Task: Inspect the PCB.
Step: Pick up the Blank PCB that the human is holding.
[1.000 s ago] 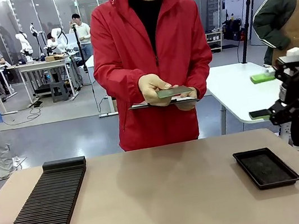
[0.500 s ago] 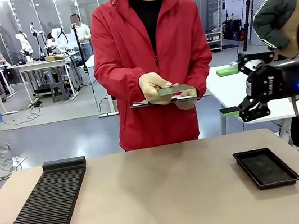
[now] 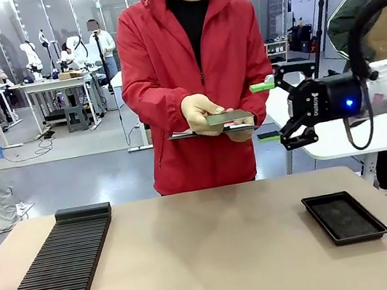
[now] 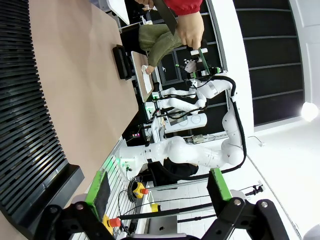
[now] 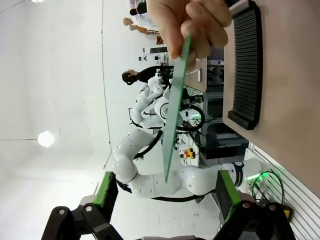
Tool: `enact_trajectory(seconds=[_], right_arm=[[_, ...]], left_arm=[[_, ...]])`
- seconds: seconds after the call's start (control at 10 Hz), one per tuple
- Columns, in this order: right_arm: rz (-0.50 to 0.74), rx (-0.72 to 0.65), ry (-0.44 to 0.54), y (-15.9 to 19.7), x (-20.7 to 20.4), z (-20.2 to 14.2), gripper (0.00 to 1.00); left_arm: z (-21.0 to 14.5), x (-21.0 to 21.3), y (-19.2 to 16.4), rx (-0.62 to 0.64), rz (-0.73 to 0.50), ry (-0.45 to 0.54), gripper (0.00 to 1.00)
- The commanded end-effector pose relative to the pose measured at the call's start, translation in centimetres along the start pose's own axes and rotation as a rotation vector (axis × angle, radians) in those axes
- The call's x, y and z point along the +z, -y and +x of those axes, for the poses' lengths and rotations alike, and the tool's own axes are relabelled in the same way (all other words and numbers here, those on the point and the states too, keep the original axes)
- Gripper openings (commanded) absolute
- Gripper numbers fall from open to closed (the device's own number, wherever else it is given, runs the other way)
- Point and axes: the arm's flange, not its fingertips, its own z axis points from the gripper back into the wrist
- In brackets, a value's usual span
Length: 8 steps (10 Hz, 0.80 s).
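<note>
count, boards: i see one pcb, thin and green, held flat in the air beyond the far edge of the table.
count, hands: two hands of the person. the upper hand pinches the pcb, and the lower hand carries a dark clipboard just under it.
count, table things: one black tray on the right part and one black slotted rack on the left part.
count, grippers: two.
right gripper: released, with the jaws wide. one green pad is above the level of the pcb and one below. the tips are just beside the board's right edge and apart from it.
left gripper: released, with nothing between its pads. it is low, near one end of the rack.
right wrist view adds: the pcb edge-on, as a thin green line coming out of the person's fingers. its free end points toward the gap between my pads. the front view does not give me this alignment.
left wrist view adds: the whole white right arm from the side, reaching up to the board.
front view adds: the flat face of the pcb and the clipboard below it.
edges: the tray sits near the table's right edge. the rack runs along the left side down to the near edge.
open room: a wide bare tabletop lies between rack and tray. the space under the held board is open air.
</note>
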Motion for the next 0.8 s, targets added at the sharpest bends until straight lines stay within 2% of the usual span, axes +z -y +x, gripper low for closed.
enact_trajectory(seconds=[0.0,0.4,0.7], right_arm=[[0.017,-0.06,0.015,-0.4,-1.7,1.8,1.0],[0.032,-0.11,-0.034,0.5,-4.4,2.3,1.0],[0.055,-0.103,-0.057,0.7,-4.1,1.8,0.71]], left_arm=[[-0.1,0.1,0.1,-0.002,0.003,-0.004,1.0],[-0.1,0.1,0.1,-0.002,0.003,-0.004,1.0],[-0.1,0.1,0.1,-0.002,0.003,-0.004,1.0]])
